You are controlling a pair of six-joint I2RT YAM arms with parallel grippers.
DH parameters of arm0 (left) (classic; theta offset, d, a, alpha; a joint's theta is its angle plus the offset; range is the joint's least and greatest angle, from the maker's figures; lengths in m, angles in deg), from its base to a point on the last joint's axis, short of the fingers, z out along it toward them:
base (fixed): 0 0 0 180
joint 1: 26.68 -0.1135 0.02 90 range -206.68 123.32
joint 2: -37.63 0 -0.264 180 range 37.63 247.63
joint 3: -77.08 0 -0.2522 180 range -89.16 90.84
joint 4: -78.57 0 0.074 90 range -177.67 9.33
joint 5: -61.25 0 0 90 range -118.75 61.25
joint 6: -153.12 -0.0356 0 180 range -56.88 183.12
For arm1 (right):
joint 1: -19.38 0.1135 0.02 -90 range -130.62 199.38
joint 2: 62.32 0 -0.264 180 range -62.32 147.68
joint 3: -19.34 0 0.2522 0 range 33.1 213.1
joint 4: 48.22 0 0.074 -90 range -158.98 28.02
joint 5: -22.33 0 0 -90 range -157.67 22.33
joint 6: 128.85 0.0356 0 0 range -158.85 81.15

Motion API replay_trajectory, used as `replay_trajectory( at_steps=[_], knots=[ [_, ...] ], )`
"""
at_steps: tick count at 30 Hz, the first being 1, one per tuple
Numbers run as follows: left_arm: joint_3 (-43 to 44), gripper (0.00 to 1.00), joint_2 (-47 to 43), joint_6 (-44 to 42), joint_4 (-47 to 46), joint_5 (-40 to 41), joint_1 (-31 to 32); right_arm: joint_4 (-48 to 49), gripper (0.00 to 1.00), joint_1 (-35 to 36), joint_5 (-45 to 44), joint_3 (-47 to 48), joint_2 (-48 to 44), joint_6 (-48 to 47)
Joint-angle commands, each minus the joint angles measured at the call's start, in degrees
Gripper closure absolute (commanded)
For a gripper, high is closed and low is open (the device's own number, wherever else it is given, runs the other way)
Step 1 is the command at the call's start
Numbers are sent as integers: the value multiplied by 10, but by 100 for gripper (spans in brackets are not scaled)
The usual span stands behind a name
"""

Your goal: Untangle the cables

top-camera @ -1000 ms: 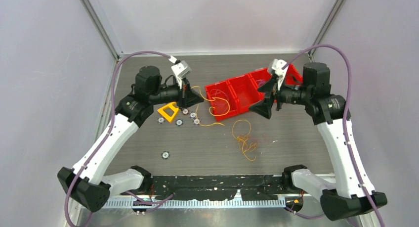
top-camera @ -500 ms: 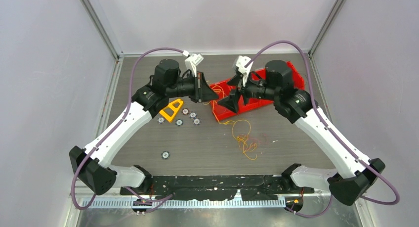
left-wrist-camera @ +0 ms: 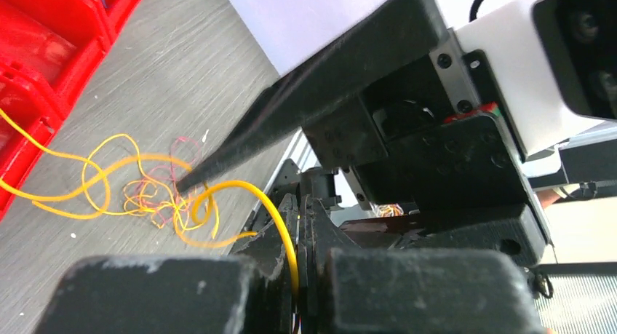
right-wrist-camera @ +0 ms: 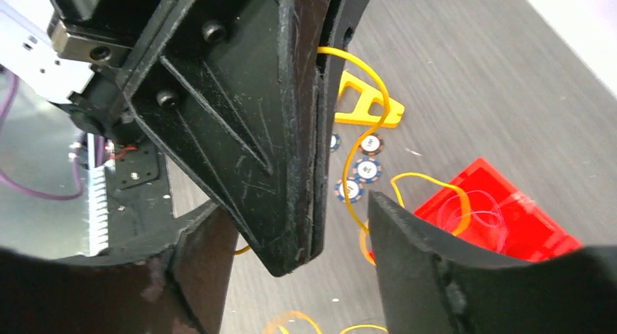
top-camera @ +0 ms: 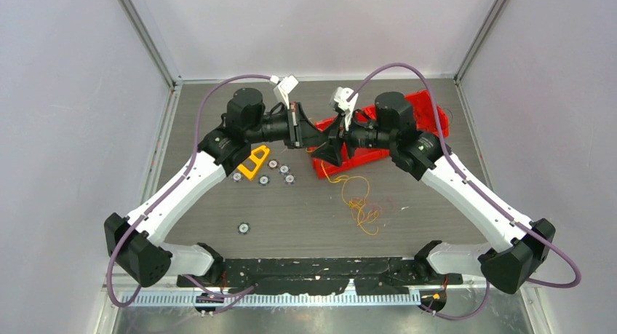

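Jaws of left gripper (left-wrist-camera: 300,207) pressed together on a yellow cable (left-wrist-camera: 279,216), right gripper (top-camera: 327,149) jaws apart, straddling the left fingertips, other cables (top-camera: 358,201) tangled on table (top-camera: 291,217) just beside red bin (top-camera: 429,105)

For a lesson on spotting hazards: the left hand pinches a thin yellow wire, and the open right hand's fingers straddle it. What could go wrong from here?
1. The right hand straddles the shut left hand; closing now might clamp its fingers rather than the thin yellow wire.
2. That wire trails toward the red plastic bin; pulling could snag it there or tighten the loose yellow-orange wire tangle.
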State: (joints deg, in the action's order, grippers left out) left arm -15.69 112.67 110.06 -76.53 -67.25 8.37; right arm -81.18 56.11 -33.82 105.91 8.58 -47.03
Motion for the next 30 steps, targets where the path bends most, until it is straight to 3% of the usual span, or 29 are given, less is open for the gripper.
replay_trajectory(
  at_steps=[1,4,5,7,18,21,23,26,30],
  knots=[
    [-17,100,-21,52,-80,-48,-12,12,47,4,18,-9,-21,-7],
    [-29,100,-33,53,-85,-49,-23,-3,71,4,5,-12,-35,-26],
    [-33,100,-37,51,-87,-50,-27,-6,84,4,4,-13,-42,-30],
    [-42,100,-44,50,-89,-53,-32,-10,93,3,3,-15,-51,-31],
    [-109,100,-78,71,-108,-71,-68,-14,95,-28,45,-17,-118,-22],
    [-136,88,-80,71,-107,-71,-69,9,94,-28,59,-7,-134,-3],
    [-149,85,-78,74,-108,-74,-68,22,95,-28,62,-4,-142,9],
    [-167,99,-74,93,-157,-85,-66,42,95,-28,62,-2,-148,37],
    [-164,100,-71,36,-128,-92,-50,60,95,-38,55,2,-143,68]
  ],
)
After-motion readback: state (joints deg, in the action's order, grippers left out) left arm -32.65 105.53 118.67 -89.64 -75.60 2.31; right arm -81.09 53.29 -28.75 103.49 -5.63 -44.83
